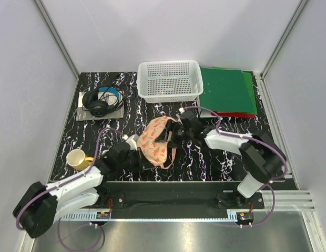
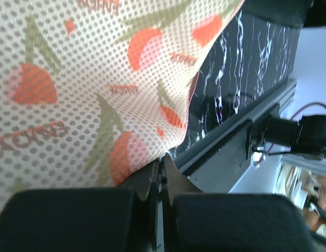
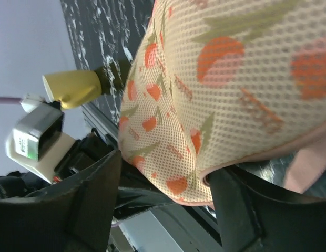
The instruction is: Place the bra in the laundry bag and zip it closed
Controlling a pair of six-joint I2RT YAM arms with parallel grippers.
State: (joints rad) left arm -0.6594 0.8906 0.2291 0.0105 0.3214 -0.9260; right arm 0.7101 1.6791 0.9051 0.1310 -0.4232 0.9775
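The laundry bag (image 1: pixel 156 140), peach mesh with red print, lies mid-table and fills the left wrist view (image 2: pixel 89 89) and the right wrist view (image 3: pixel 221 89). My left gripper (image 1: pixel 140 156) is at its near-left edge. Its jaws (image 2: pixel 162 164) are shut on a thin piece at the bag's zip edge. My right gripper (image 1: pixel 171 132) reaches over the bag's far-right side. It stands open (image 3: pixel 168 205), with the bag's rounded end between its spread fingers (image 3: pixel 94 199). Pale pink fabric (image 3: pixel 306 167) peeks under the bag's rim; I cannot tell if it is the bra. A thin pink loop (image 1: pixel 171 156) hangs at the bag's near edge.
A white plastic basket (image 1: pixel 169 81) stands at the back centre. Green folders (image 1: pixel 227 92) lie to its right. Black headphones (image 1: pixel 102 102) rest on a grey pad at the back left. A yellow mug (image 1: pixel 77 159) stands near the left arm and shows in the right wrist view (image 3: pixel 73 88).
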